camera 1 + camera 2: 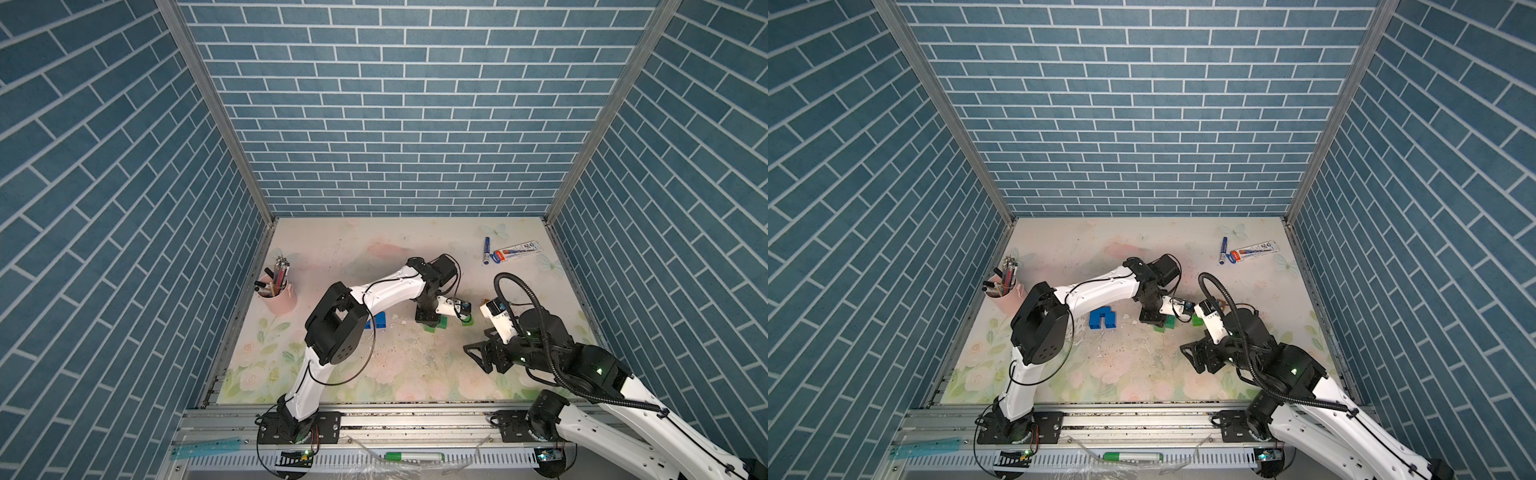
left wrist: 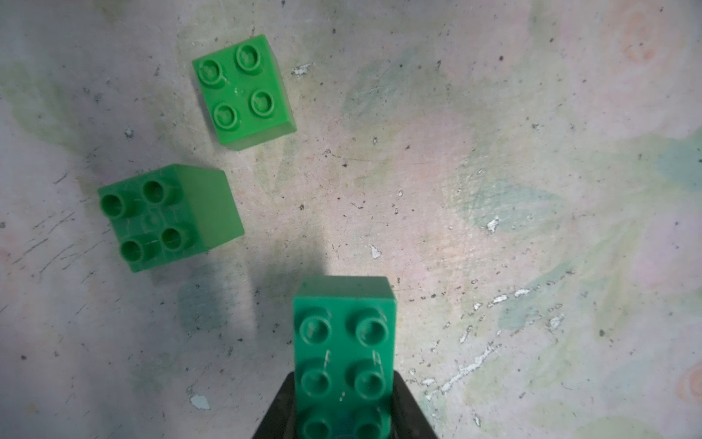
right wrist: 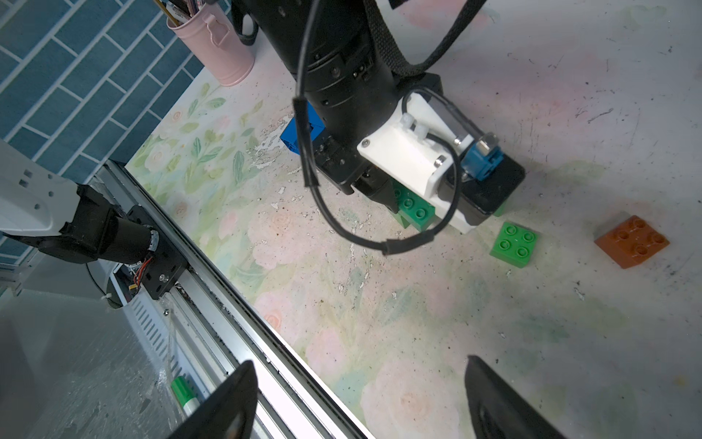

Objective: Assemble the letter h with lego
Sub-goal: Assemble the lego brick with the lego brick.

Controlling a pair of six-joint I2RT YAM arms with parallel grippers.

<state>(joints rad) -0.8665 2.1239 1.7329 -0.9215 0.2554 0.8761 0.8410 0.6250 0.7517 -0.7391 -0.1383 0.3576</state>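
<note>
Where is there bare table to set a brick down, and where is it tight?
Bare: the near middle of the table, between the blue bricks and the front rail; the far strip between cup and marker. Crowded: around the left gripper and its long green brick, by two green squares and the orange brick.

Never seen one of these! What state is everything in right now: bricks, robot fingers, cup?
left fingers, shut on the long green brick
long green brick, gripped, studs up
right fingers, open, empty
flat square green brick, loose, studs up
other square green brick, loose, possibly tipped
orange brick, loose, studs up
blue bricks, joined in an arch
pink cup, upright, holding pens
</note>
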